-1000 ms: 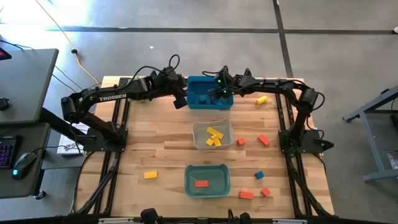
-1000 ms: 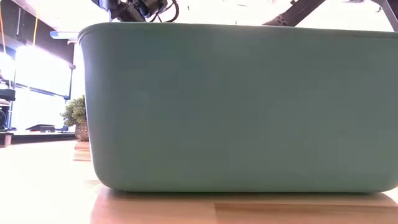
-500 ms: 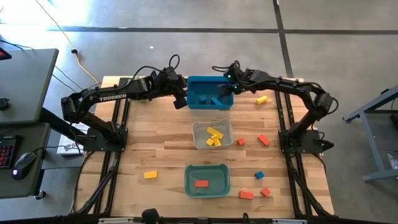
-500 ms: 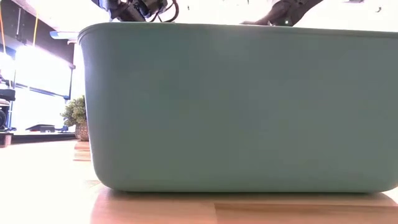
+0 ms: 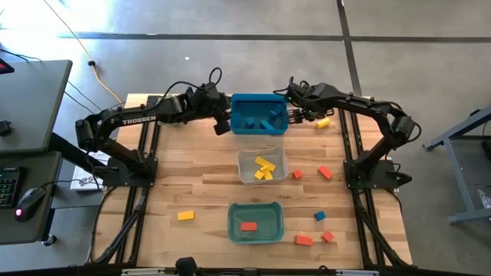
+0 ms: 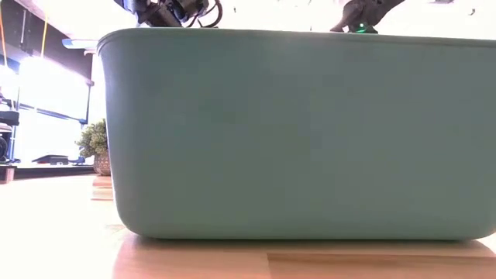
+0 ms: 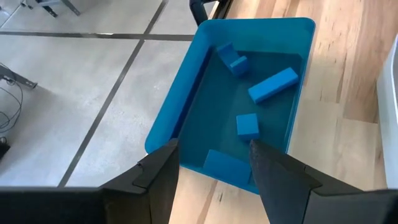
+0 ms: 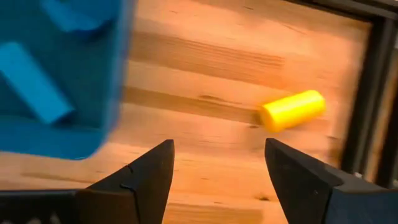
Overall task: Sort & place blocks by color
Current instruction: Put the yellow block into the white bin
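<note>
The blue bin (image 5: 259, 114) at the table's far edge holds several blue blocks (image 7: 272, 85). A clear bin (image 5: 261, 165) in the middle holds yellow blocks (image 5: 265, 168). The green bin (image 5: 255, 221) near the front holds one red block (image 5: 248, 226). Loose on the wood lie a yellow cylinder (image 5: 323, 122), red blocks (image 5: 325, 172), a blue block (image 5: 319, 216) and a yellow bar (image 5: 186, 215). My right gripper (image 5: 298, 115) is open and empty, just right of the blue bin, with the yellow cylinder (image 8: 292, 110) ahead of it. My left gripper (image 5: 223, 123) is open at the blue bin's left end.
Black frame rails (image 5: 349, 146) run along the table's left and right sides. In the low view the green bin's wall (image 6: 294, 132) fills nearly everything. A small potted plant (image 6: 96, 144) stands far off. Bare wood lies at the table's left half.
My right gripper has risen out of the blue bin and moved toward the table's right, ending beside the bin near the yellow cylinder. The left arm kept still.
</note>
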Available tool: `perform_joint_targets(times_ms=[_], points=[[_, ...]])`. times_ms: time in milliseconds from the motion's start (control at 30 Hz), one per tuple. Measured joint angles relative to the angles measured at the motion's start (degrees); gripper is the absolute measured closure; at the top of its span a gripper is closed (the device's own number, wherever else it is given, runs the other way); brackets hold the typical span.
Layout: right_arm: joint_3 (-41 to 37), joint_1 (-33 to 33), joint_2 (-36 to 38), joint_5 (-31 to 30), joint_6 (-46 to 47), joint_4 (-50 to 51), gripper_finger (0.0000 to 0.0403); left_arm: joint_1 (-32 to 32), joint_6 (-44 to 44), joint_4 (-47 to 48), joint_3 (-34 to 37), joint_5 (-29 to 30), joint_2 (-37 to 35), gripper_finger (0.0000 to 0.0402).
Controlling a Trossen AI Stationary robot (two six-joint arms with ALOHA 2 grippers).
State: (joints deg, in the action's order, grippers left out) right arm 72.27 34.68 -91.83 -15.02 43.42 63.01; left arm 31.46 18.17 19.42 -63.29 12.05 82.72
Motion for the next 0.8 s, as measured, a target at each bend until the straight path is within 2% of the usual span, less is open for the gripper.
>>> perform_joint_targets(times_ms=[200, 367, 600, 700, 800], points=[[0.0, 5.0, 0.0, -0.2, -2.8, 4.6, 0.0165, 0.0, 0.0, 0.0, 0.0, 0.0, 0.0, 0.0218], [0.0, 8.5, 0.0, 0.4, -16.8, 4.8, 0.0165, 0.0, 0.0, 0.0, 0.0, 0.0, 0.0, 0.0218], [0.0, 11.2, 0.0, 3.1, -42.5, 5.0, 0.0165, 0.0, 0.0, 0.0, 0.0, 0.0, 0.0, 0.0218], [0.0, 11.7, -0.7, 3.3, -48.3, 5.0, 0.0165, 0.0, 0.0, 0.0, 0.0, 0.0, 0.0, 0.0218], [0.0, 12.0, -2.2, 3.2, -46.4, 4.9, 0.0165, 0.0, 0.0, 0.0, 0.0, 0.0, 0.0, 0.0218]])
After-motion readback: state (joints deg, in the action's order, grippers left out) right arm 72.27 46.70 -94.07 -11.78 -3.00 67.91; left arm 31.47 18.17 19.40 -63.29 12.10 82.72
